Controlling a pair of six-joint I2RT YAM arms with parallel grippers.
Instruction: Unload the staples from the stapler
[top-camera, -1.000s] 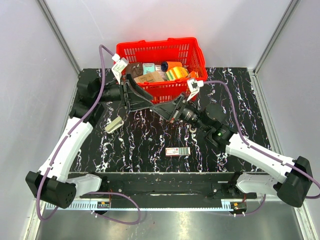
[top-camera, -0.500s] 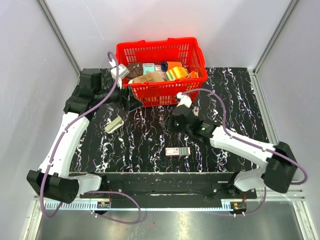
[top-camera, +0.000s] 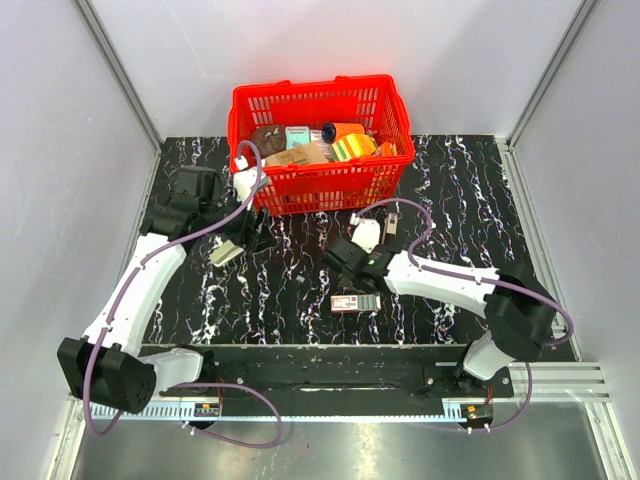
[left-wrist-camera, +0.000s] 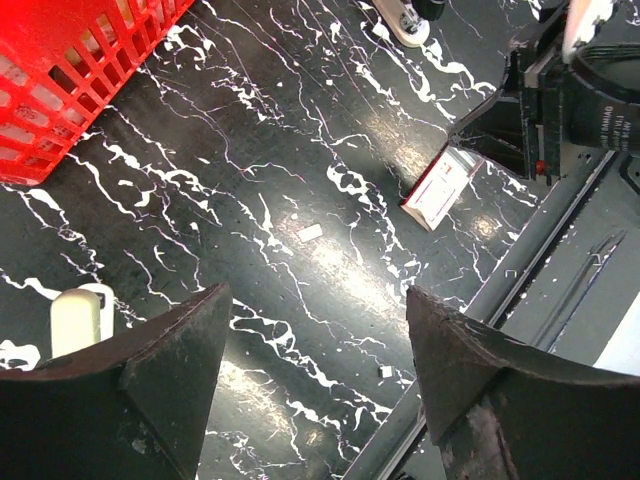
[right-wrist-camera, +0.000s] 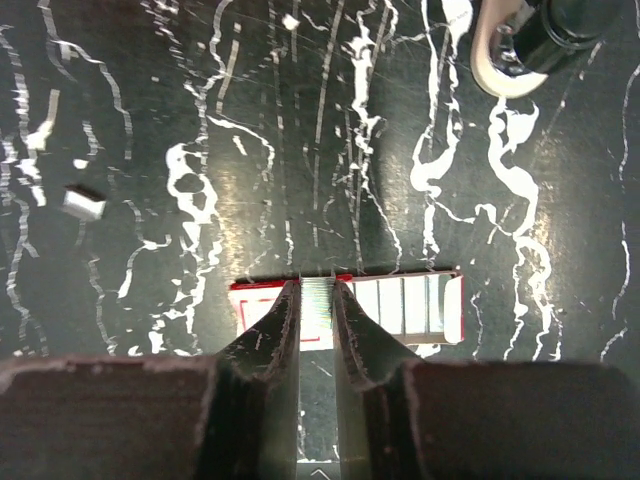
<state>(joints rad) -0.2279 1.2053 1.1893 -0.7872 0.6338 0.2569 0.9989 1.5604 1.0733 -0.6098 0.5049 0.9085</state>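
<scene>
The pale beige stapler (top-camera: 228, 250) lies on the black marbled table, just left of my left gripper (top-camera: 255, 232). In the left wrist view its end (left-wrist-camera: 80, 318) shows beside the left finger. My left gripper (left-wrist-camera: 318, 295) is wide open and empty above the table. My right gripper (top-camera: 343, 266) points down and is shut on a silvery strip of staples (right-wrist-camera: 317, 300). It hangs just above the flat red-and-white box (right-wrist-camera: 400, 305), which lies near the front edge (top-camera: 356, 303).
A red basket (top-camera: 320, 140) full of items stands at the back centre. A small pale object with dark metal (top-camera: 390, 222) lies in front of it, right of centre. A tiny white fragment (top-camera: 300, 283) lies mid-table. The front rail (top-camera: 330, 355) runs along the near edge.
Both grippers have drawn apart from their meeting point in front of the basket. The left one pulled back left beside the stapler. The right one swung left and nearer, over the red-and-white box.
</scene>
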